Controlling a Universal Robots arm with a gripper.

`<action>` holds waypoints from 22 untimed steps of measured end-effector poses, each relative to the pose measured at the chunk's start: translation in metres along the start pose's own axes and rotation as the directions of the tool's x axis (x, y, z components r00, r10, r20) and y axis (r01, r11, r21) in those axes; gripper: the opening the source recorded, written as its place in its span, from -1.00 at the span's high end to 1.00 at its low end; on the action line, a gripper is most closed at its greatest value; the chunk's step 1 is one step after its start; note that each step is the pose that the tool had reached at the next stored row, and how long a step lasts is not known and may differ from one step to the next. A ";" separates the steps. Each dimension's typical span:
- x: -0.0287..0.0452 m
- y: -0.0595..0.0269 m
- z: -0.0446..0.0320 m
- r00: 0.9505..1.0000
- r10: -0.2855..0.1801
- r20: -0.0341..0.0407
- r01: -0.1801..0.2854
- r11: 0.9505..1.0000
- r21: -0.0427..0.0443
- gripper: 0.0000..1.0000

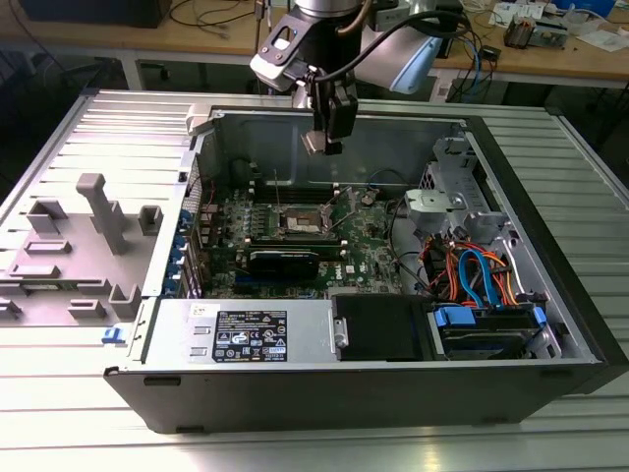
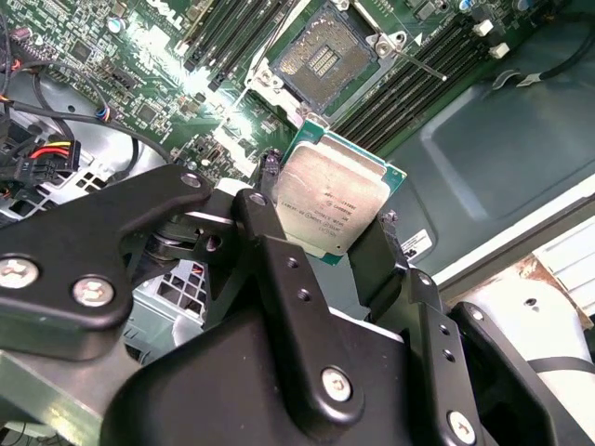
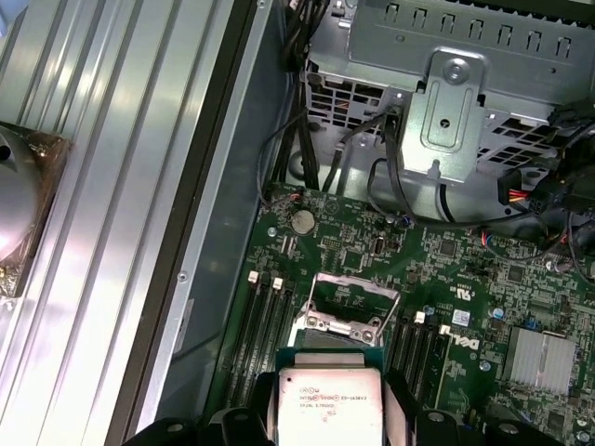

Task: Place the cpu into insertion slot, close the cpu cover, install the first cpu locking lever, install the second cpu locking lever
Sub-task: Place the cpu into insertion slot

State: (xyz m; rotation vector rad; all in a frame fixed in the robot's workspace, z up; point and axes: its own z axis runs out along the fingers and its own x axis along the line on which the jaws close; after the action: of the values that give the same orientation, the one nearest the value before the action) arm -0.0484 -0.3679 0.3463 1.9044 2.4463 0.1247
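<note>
My gripper (image 1: pixel 327 136) hangs above the open computer case, shut on the cpu (image 1: pixel 314 145), a small square chip with a silvery top. In both wrist views the cpu (image 2: pixel 335 197) (image 3: pixel 325 404) sits between the black fingers (image 2: pixel 265 232). The insertion slot (image 2: pixel 325 54) lies uncovered on the green motherboard below, its tan-gold contact field showing, and the chip is well above it. In the exterior view the slot (image 1: pixel 300 218) is below and slightly toward me from the gripper. The cpu cover (image 3: pixel 353 299) stands raised. A thin locking lever (image 2: pixel 423 65) sticks out beside the slot.
Long black memory slots (image 2: pixel 409 79) flank the socket. A black graphics card (image 1: pixel 285 261), the power supply (image 1: pixel 246 334), a metal drive cage (image 1: pixel 442 206) and orange and blue cables (image 1: pixel 477 275) fill the case. A grey fixture tray (image 1: pixel 88 236) lies at the exterior view's left.
</note>
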 end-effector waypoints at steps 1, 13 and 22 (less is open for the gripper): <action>0.0000 0.0000 0.0001 1.000 0.000 0.000 0.000 1.000 0.000 -0.09; -0.0001 -0.0011 0.0084 1.000 0.000 0.000 0.000 1.000 0.000 -0.09; -0.0002 -0.0034 0.0258 1.000 0.000 0.000 0.000 1.000 0.000 -0.09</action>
State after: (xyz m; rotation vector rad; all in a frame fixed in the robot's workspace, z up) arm -0.0496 -0.3679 0.3203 1.9045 2.4466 0.1245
